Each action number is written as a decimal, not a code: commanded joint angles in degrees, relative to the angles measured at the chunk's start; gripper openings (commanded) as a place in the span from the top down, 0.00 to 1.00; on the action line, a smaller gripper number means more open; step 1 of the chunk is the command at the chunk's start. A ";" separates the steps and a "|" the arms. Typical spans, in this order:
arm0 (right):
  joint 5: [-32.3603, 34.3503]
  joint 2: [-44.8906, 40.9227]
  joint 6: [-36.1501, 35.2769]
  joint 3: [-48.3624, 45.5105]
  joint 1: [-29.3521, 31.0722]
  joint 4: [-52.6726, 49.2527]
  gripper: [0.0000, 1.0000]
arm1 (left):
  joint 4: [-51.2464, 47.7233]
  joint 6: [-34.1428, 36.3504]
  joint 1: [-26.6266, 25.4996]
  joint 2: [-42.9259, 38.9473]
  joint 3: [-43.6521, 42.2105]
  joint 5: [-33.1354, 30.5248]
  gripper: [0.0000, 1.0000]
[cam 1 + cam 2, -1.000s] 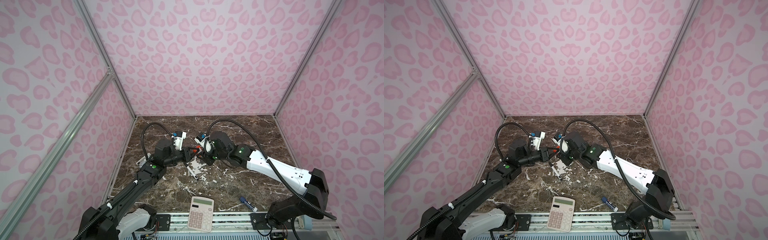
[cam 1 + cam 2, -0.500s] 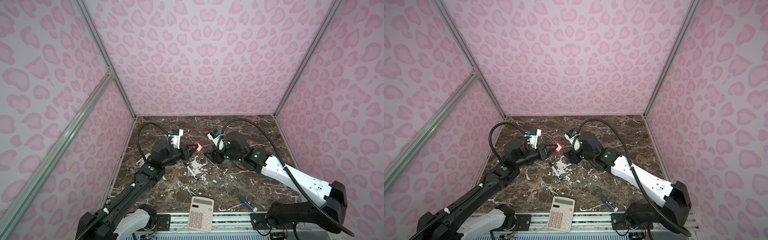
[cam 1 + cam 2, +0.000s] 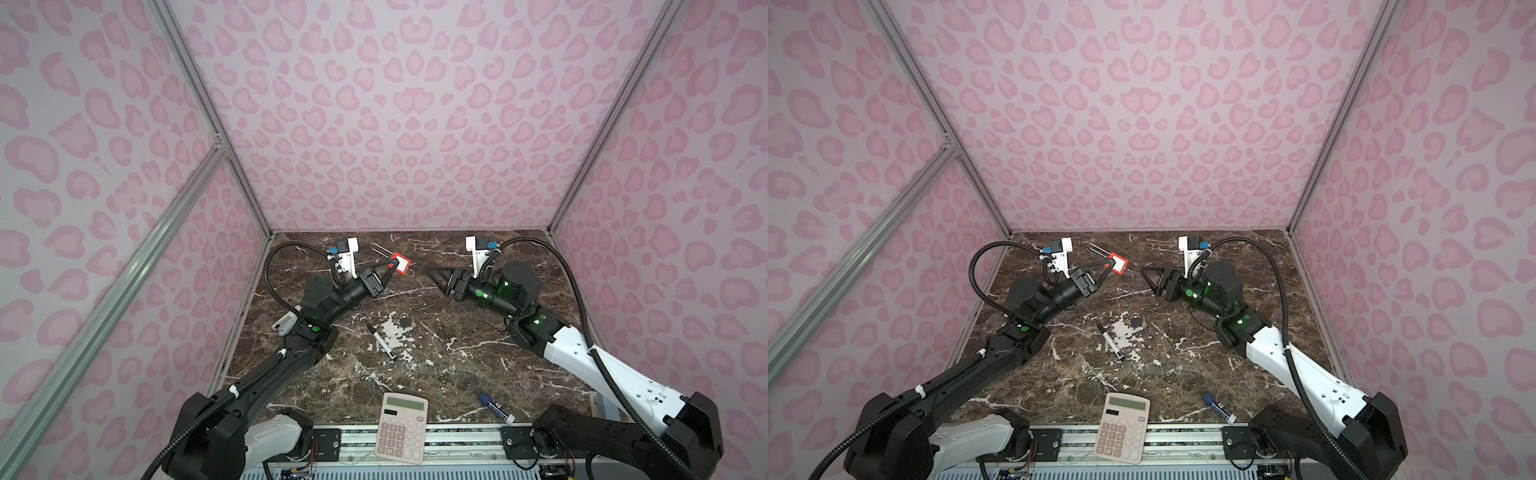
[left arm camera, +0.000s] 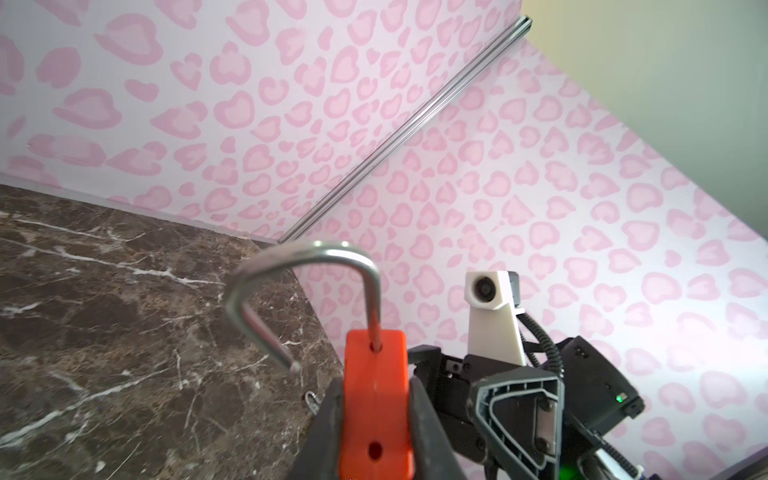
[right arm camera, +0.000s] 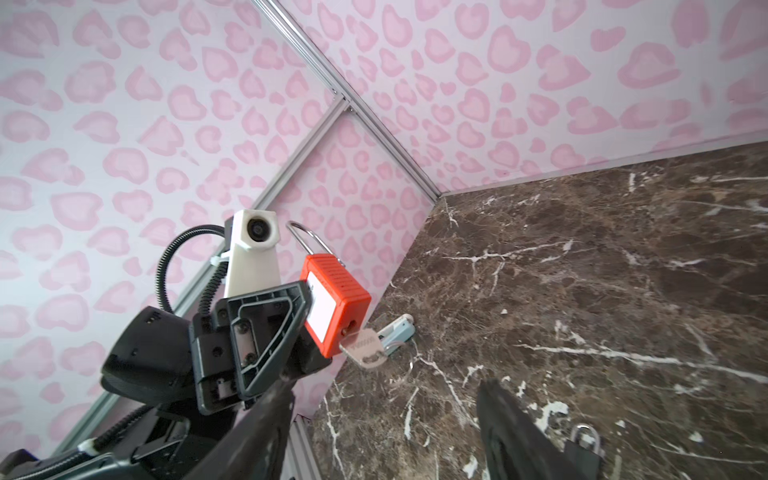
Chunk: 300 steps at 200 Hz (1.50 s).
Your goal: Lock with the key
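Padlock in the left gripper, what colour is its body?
Orange-red padlock, white label; clearest in the right wrist view.

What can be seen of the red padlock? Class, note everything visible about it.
The red padlock has a blocky orange-red body that looks plastic, with a white label on one face. Its silver metal shackle is open: one leg sits in the body, and the free end is swung away from its hole. A silver key sticks out of the opposite end. The left end effector clamps the body's two sides, holding it in the air above the table.
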 commanded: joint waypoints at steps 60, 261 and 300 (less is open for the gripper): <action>-7.91 6.96 13.30 2.17 0.13 14.58 0.28 | 13.33 -8.21 -0.04 1.88 1.11 3.33 0.97; -11.25 14.38 20.87 4.45 3.65 29.99 0.69 | 15.41 -9.72 -0.14 1.27 1.13 2.74 0.97; -11.41 14.47 21.81 4.70 3.64 30.94 0.82 | 14.76 -9.24 -0.13 1.61 0.88 2.70 0.94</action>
